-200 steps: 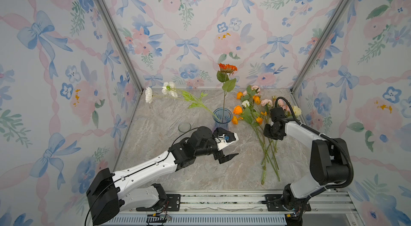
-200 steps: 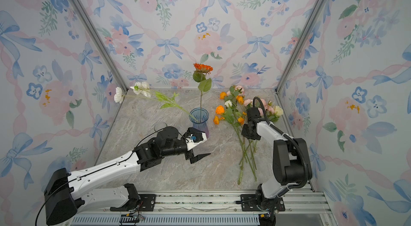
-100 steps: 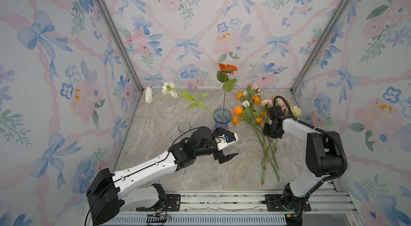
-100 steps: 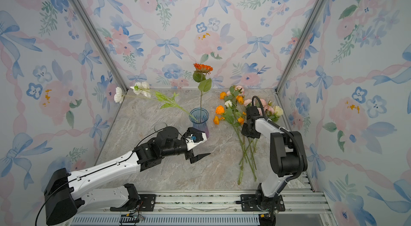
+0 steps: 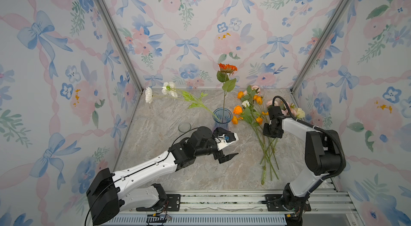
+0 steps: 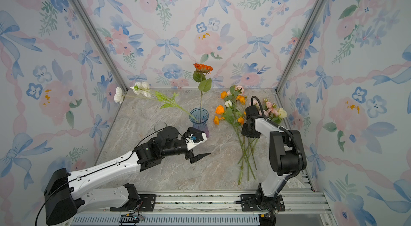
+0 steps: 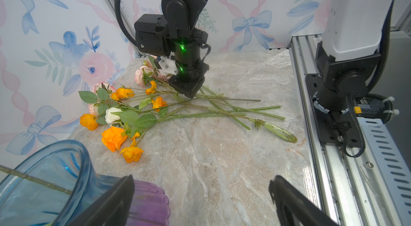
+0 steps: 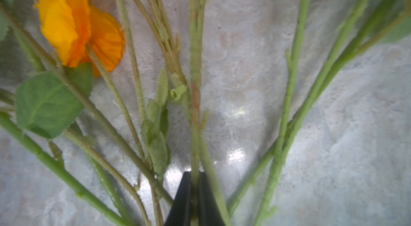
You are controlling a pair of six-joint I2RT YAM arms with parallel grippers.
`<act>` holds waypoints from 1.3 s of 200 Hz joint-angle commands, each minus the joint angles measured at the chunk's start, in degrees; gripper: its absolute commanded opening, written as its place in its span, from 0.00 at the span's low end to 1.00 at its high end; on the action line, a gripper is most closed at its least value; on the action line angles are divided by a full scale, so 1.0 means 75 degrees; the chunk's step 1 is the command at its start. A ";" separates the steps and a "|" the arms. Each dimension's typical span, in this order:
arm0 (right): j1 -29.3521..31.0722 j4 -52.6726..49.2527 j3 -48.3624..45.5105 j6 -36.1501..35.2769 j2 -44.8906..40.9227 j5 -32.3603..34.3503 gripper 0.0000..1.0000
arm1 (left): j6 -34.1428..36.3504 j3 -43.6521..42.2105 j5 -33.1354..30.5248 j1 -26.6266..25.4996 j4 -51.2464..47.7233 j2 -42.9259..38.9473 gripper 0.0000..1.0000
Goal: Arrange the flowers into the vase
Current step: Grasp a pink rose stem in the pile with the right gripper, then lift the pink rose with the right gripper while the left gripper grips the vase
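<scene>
Marble tabletop (image 5: 155, 129). Flowers (image 5: 237, 109) – loose heap lying on right side, blooms far, stem ends near. Blue vase (image 5: 222, 117) at centre, upright, holding white spray (image 5: 169, 86) leaning left and orange bloom (image 5: 226, 68) standing tall. Left tool (image 5: 236, 145) just near of vase, jaws spread wide, empty. Right tool (image 8: 194, 176) low over heap – pressed together, pinching one green stem (image 8: 195, 102).

Left white-and-black arm (image 5: 144, 170) stretched low, forearm reaching toward centre; left black-and-white parallel gripper (image 5: 237, 145) roughly level, jaws spread wide, holding nothing. Right white-and-black arm (image 5: 298, 126) folded at elbow, wrist bent over; right black gripper (image 8: 194, 175) pointing straight down, jaws pinched on thin green stem (image 8: 195, 102)
</scene>
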 commanded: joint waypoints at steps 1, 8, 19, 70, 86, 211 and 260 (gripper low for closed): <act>-0.0047 -0.0186 0.0053 -0.0201 -0.0400 0.0064 0.05 | 0.0070 -0.0015 -0.0009 -0.0021 -0.0067 -0.0124 0.98; -0.0048 -0.0232 0.0062 -0.0249 -0.0470 0.0036 0.03 | 0.0063 -0.0004 -0.0010 -0.0025 -0.0073 -0.0131 0.98; -0.0038 -0.0255 0.0060 -0.0338 -0.0494 -0.0067 0.01 | 0.0069 -0.0008 -0.0016 -0.0029 -0.0070 -0.0140 0.98; 0.0162 -0.0657 0.0279 -0.0570 -0.1481 -0.0389 0.00 | 0.0063 0.0020 -0.0109 -0.0076 -0.0128 -0.0158 0.98; 0.0219 -0.0878 0.0485 -0.0585 -0.1733 -0.0407 0.00 | 0.0086 0.0011 -0.0145 -0.0087 -0.0131 -0.0249 0.98; 0.1368 0.2551 0.0982 0.1464 -0.4235 -0.0952 0.00 | 0.0306 0.0010 -0.0364 0.1176 -0.0191 -0.1787 0.98; 0.2557 0.4406 0.1469 0.1234 -0.4419 0.0404 0.00 | 0.0346 -0.0061 -0.0481 0.1410 -0.0129 -0.1985 0.98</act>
